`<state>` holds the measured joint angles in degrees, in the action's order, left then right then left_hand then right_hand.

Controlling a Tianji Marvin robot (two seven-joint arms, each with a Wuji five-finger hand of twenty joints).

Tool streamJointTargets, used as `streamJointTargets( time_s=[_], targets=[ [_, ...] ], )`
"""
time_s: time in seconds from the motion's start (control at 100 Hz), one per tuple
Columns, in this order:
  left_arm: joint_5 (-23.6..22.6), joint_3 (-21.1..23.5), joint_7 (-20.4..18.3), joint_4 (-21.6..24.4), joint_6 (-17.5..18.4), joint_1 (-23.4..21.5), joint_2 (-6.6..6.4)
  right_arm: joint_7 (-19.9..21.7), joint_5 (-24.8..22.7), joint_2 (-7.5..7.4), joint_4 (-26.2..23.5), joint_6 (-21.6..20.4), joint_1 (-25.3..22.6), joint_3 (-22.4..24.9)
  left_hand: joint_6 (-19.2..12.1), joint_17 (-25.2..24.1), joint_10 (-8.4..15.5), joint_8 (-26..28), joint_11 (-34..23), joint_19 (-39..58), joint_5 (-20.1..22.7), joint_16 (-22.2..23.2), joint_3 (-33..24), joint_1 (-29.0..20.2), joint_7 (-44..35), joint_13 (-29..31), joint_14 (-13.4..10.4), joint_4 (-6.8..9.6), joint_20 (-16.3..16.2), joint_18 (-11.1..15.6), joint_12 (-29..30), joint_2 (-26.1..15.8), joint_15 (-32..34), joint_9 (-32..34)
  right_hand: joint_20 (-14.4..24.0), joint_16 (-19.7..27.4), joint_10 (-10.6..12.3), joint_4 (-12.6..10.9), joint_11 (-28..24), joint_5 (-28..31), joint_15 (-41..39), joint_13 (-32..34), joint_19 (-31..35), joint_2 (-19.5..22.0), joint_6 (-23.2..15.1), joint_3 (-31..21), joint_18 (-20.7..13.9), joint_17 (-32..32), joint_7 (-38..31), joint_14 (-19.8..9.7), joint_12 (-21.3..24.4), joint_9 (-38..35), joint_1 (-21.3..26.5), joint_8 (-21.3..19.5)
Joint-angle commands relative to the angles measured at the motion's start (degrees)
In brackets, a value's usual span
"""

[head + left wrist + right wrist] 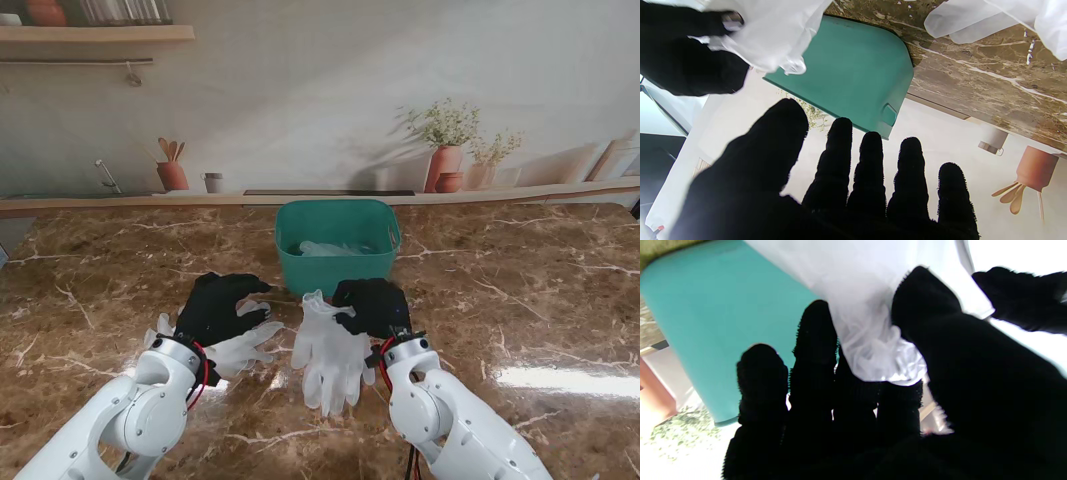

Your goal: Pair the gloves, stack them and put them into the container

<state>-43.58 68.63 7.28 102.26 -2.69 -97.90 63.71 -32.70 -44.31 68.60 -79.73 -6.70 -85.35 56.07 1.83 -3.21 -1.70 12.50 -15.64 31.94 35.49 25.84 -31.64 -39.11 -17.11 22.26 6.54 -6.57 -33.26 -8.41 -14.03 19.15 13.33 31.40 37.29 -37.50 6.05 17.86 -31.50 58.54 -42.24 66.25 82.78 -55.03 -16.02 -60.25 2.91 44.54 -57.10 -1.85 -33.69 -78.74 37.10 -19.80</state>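
Note:
Two translucent white gloves are out on the marble table. One white glove [328,355] lies with its fingers toward me, and my right hand [372,305] is shut on its cuff; the right wrist view shows the thumb [927,306] and fingers pinching the bunched cuff [873,350]. The other white glove [245,348] lies flat at the left, partly under my left hand [218,308], which hovers over it. That hand [840,186] has its fingers spread and holds nothing. The green container [300,265] stands just beyond both hands, with pale gloves [335,248] inside.
The brown marble table [520,300] stretches out to both sides. A ledge [120,205] runs along its far edge in front of a wall printed with pots and plants.

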Motion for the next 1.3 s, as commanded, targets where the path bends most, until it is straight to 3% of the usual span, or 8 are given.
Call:
streamJointTargets(
  time_s=[0.0,0.44,0.56,0.65,0.93,1.09,1.21,1.29],
  targets=[
    [0.1,-0.3,0.4,-0.2,0.1,-0.1,0.09,1.1,-0.2,-1.35,-0.2,-1.5,-3.1,-0.1,-1.3,-0.8,1.6,0.4,1.1,-1.6,0.9,-0.7,1.5,0.4,-0.6,0.1,-2.5,1.28,0.1,-0.5,0.8,-1.6,-2.0,0.8,1.0,-1.0,0.6,0.0,-1.4,0.8,-1.1,0.1,0.4,0.6,-2.1,-2.1,-0.9,-0.5,-1.2,-1.2,-1.1,-2.0,0.6,-1.2],
    [0.2,-1.1,-0.4,-0.6,0.9,1.0,-0.07,3.7,-15.5,-6.83,0.6,-13.7,-5.0,-0.8,-1.4,-0.8,1.7,0.3,1.4,-2.4,0.5,-0.9,2.1,0.3,-0.3,-0.4,-2.6,1.31,-0.1,-0.4,0.9,-2.0,-2.3,0.3,2.2,-1.9,3.0,1.0,-1.1,0.7,0.0,-2.6,0.2,-0.3,-4.9,-3.8,-1.7,-2.8,0.4,-3.2,-2.1,-1.5,-1.7,-1.6],
    [0.0,-1.0,-0.6,-0.4,0.7,0.9,-0.13,8.4,-17.4,-8.06,-0.3,-16.1,-4.5,-0.6,-1.4,-0.9,1.6,0.3,1.5,-2.6,0.5,-0.9,2.3,0.2,-0.2,-0.6,-2.5,1.34,-0.2,-0.4,1.0,-2.1,-2.4,0.1,2.9,-0.7,2.0,1.7,3.7,-5.1,4.7,-8.3,-3.3,3.1,-1.5,-3.0,-2.1,-7.3,4.0,-3.3,-3.0,4.8,-11.3,3.8],
    [-0.1,-0.9,-0.5,-0.4,0.6,0.9,-0.09,18.4,-15.1,-8.57,-3.3,-18.8,-6.1,2.2,-1.4,-0.8,1.5,0.3,1.6,-2.6,0.4,-0.9,2.5,0.1,-0.2,-0.5,-2.4,1.37,-0.5,-0.4,1.0,-2.2,-2.4,0.1,7.2,-0.1,-0.1,-8.9,9.8,-4.4,9.3,-17.6,-9.4,14.9,3.6,3.1,-2.3,-14.9,25.2,-2.6,1.4,14.7,-22.2,-8.5],
    [-0.1,-0.8,0.1,-0.6,0.9,1.2,0.01,29.1,-12.2,-9.31,-9.6,-21.3,-9.0,7.5,-1.5,-0.9,1.4,0.3,1.5,-2.7,0.5,-0.9,2.9,0.1,-0.2,-0.5,-2.4,1.43,-1.0,-0.5,1.0,-2.4,-2.4,0.1,10.2,1.5,-1.6,-15.0,13.9,-10.2,13.2,-23.5,-16.3,26.2,5.5,21.1,-1.6,-19.0,32.9,-1.8,4.5,23.3,-26.2,-9.9],
    [-0.1,-0.4,0.1,-0.7,1.0,1.1,0.0,22.9,-12.5,-8.19,-12.9,-22.6,-11.2,9.9,-1.4,-0.9,1.4,0.3,1.5,-2.7,0.7,-0.8,3.0,0.0,-0.3,-0.4,-2.3,1.48,-1.2,-0.6,1.0,-2.3,-2.3,0.3,9.0,1.7,-1.4,-15.4,12.1,-6.3,12.1,-19.2,-15.6,24.0,5.3,11.1,-0.3,-16.3,29.0,-1.4,4.2,19.9,-23.0,-11.2],
    [-0.2,-0.2,0.5,-0.6,1.1,0.8,0.04,18.2,-14.3,-7.69,-14.0,-21.9,-10.6,10.0,-1.4,-0.8,1.4,0.3,1.4,-2.7,0.8,-0.8,3.0,0.0,-0.3,-0.2,-2.3,1.48,-1.3,-0.6,1.0,-2.3,-2.2,0.5,4.4,3.4,-0.2,-6.6,11.7,-10.2,13.1,-16.2,-18.5,14.1,4.5,-7.0,0.7,-15.1,19.7,-2.1,4.5,18.5,-14.8,-1.1],
    [-0.4,-0.1,0.8,-0.6,1.2,0.6,0.06,18.7,-16.5,-8.01,-15.0,-21.0,-9.5,10.0,-1.4,-0.8,1.4,0.3,1.4,-2.7,0.8,-0.8,2.9,0.0,-0.3,-0.3,-2.3,1.49,-1.4,-0.6,1.0,-2.3,-2.2,0.5,1.7,6.5,0.3,-12.2,14.1,-12.1,17.6,-17.4,-22.9,13.1,6.7,-13.8,0.8,-16.5,31.2,-2.7,6.2,22.8,-10.7,-6.8]
  ],
)
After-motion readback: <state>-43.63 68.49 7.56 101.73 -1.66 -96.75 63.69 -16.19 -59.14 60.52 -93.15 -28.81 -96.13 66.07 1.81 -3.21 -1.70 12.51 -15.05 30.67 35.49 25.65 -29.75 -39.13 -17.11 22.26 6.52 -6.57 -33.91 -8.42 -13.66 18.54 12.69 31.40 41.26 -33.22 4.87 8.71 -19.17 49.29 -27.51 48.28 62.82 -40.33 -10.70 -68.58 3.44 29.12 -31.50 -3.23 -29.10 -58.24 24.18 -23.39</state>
